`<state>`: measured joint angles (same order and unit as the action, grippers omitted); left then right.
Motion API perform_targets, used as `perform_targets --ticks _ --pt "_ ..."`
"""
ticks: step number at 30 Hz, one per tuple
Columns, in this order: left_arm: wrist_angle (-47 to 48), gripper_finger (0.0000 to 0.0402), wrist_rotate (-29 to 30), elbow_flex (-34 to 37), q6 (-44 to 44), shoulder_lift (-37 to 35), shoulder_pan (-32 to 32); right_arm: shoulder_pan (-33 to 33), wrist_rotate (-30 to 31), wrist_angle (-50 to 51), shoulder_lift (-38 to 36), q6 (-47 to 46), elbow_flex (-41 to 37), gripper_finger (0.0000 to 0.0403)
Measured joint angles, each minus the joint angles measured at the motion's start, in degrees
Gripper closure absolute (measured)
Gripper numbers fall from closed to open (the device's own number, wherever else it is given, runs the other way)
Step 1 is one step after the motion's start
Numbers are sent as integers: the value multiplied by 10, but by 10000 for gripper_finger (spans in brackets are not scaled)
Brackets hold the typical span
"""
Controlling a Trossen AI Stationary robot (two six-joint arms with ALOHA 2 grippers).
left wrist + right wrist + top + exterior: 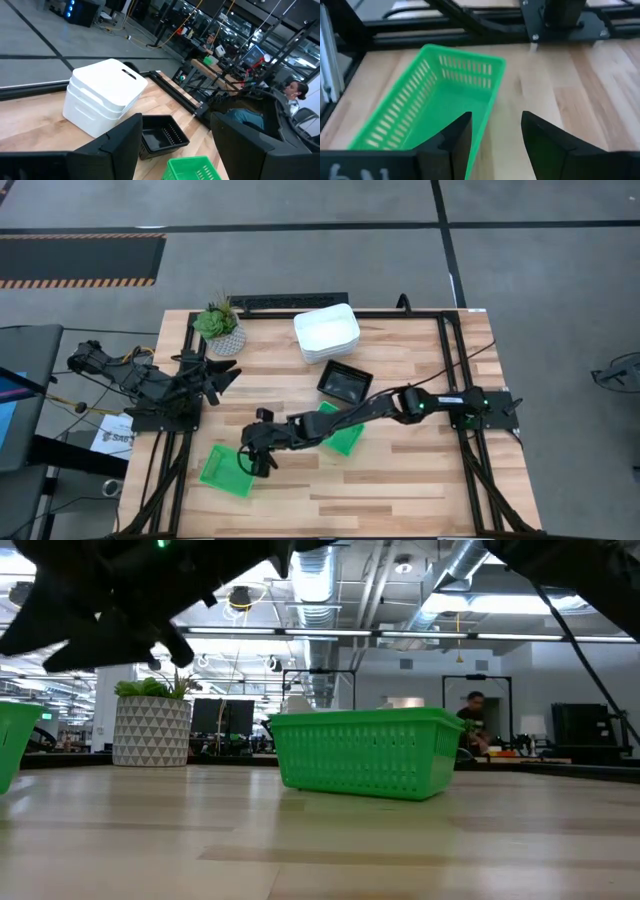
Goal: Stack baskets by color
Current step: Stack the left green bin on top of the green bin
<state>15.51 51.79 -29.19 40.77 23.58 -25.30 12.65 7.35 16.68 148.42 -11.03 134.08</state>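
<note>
A green basket (225,471) lies open side up near the table's near-left corner, its bottom on the wood. My right gripper (258,462) hovers open just over its far long wall (487,107), reaching in from the right; I see no touch. A second green basket (349,442) sits mid-table, partly under the right arm. Behind it stand a black basket (345,383) and a stack of white baskets (327,333). My left gripper (225,375) waits open at the left edge, with nothing between its fingers (115,145).
A small potted plant (222,328) stands at the far left corner. Black frame rails (448,370) run along the table's sides. Bare wood lies near and to the right of the green basket. People sit in the room beyond (295,92).
</note>
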Motion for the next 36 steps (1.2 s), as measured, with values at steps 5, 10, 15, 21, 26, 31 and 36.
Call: perform_targets --ticks 5,10,15,21,26,31,36 --pt "0 178 0 0 1 0 0 1 -2 10 8 3 2 212" --pt "0 178 0 0 5 0 0 1 -2 23 11 12 -3 215" --pt "0 178 0 0 6 0 0 2 -3 26 10 20 -4 214" --pt "0 178 0 0 7 0 0 11 -11 27 10 22 -4 216" --pt "0 178 1 0 7 0 0 15 -12 10 27 21 -3 217" --pt "0 178 0 0 9 0 0 13 -14 18 35 20 -2 217" --pt "0 178 0 0 9 0 0 7 -15 27 37 21 -4 252"
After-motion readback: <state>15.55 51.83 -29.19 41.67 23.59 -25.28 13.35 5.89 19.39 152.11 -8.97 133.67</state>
